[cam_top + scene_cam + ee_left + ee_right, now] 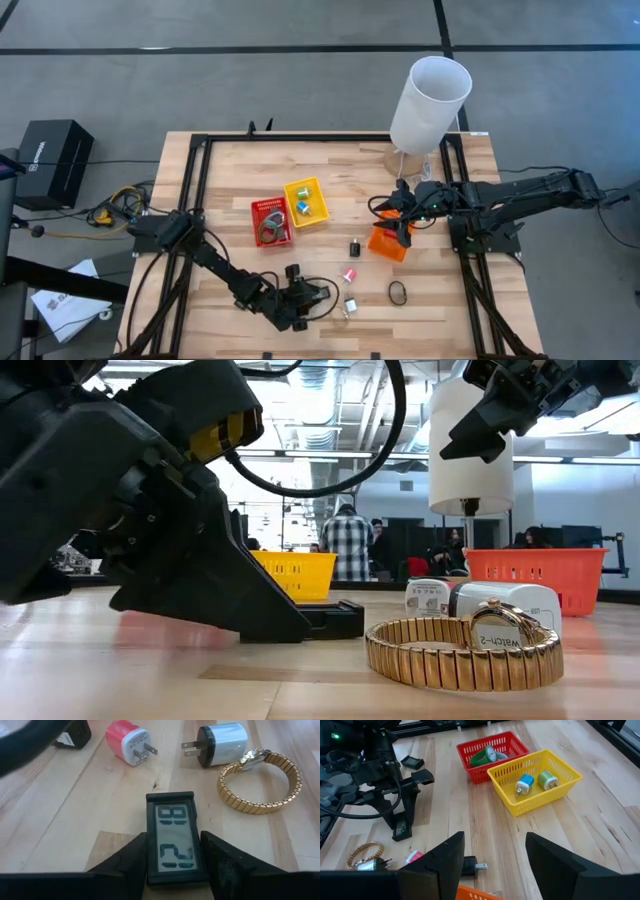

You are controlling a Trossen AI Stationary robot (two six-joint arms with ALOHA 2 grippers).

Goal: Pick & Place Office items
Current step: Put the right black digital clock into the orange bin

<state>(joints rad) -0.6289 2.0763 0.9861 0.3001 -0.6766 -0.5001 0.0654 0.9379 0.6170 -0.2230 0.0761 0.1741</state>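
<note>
The left hand [173,842] was down at the tabletop [100,800] with its two fingers [132,855] set against the long sides of a small black digital clock [171,810]. It pinched the clock, which lay flat on the wood with its display up, not yet lifted. That low, level reach, with the fingers pointed along the clock's length, looked like a grasp taken before carrying the clock to a basket.

Just beyond the clock lay a gold stretch-band watch [260,782], and near it a white and blue charger plug [220,742]. A pink charger plug [129,741] and a black one [72,735] were farther out, all loose on the wood and apparently waiting to be sorted.

Farther from the clock stood the red basket [470,751], which held a green watch [481,757]. Touching it was the yellow basket [510,805], which held a blue charger [524,784] and a green one [547,780]. The grouping suggested sorting by kind.

Well apart from the clock, the right hand [495,851] hung above the orange basket [385,243]. Its fingers were about half open and held nothing.
</note>
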